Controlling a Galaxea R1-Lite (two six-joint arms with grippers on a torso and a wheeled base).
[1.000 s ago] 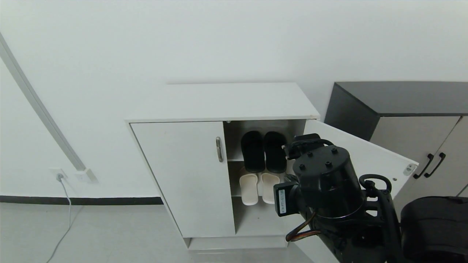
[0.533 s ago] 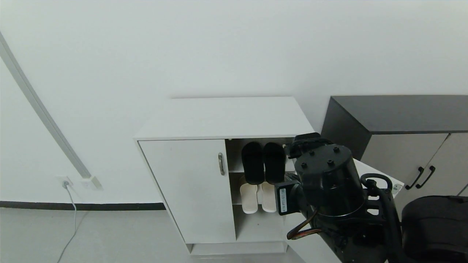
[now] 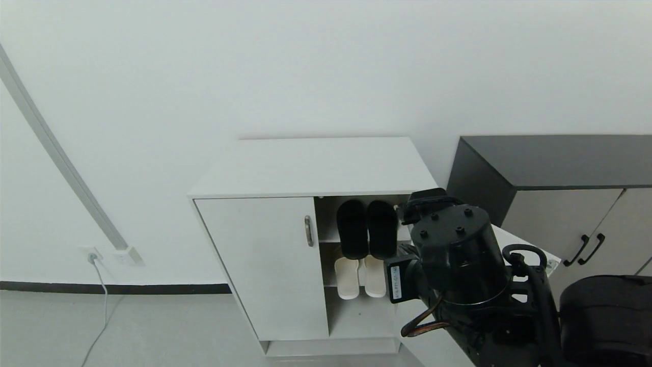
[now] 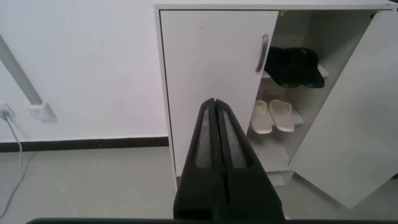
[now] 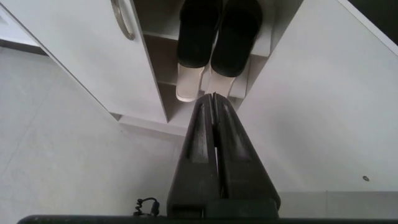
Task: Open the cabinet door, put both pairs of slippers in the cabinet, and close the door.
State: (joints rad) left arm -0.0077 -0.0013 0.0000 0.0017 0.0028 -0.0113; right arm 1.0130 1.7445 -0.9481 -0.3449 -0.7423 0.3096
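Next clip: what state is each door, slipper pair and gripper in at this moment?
right cabinet door, open, swung outward.
left cabinet door, shut.
black slippers, inside the cabinet, on the upper shelf.
white slippers, inside, on the shelf below.
left gripper, fingers shut, empty.
right gripper, fingers shut, empty.

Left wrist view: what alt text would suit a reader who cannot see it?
A white cabinet stands with one door swung open, a pair of black slippers on an upper shelf and a pair of white slippers on the shelf below. The black left gripper, shut, points toward it.
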